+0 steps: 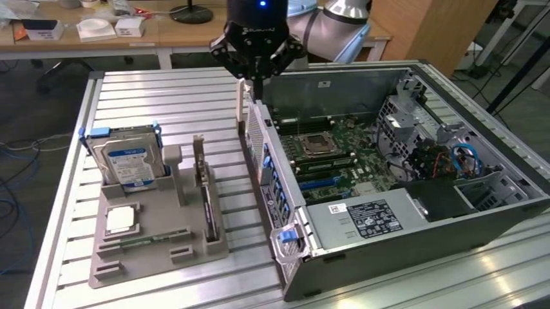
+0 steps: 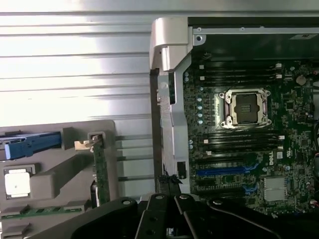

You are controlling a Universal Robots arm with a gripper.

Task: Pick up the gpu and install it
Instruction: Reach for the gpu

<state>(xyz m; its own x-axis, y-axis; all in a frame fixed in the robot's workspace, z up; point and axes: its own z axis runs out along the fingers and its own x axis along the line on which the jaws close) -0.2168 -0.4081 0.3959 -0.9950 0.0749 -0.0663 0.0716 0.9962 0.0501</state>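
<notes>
Robotics lab: slotted bench (image 1: 146,103), robot arm (image 1: 344,19)

The grey arm (image 1: 337,18) bends over from up high. Its black gripper (image 1: 255,89) hangs in the air and points straight down. The fingers (image 1: 254,81) are squeezed tight together.

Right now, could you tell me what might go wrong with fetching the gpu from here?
1. The gripper is shut and hangs over the computer case's wall; coming straight down could strike that rim.
2. The gpu stands on edge in the grey holder, close beside the case; a skewed approach might knock it over or graze the wall.
</notes>
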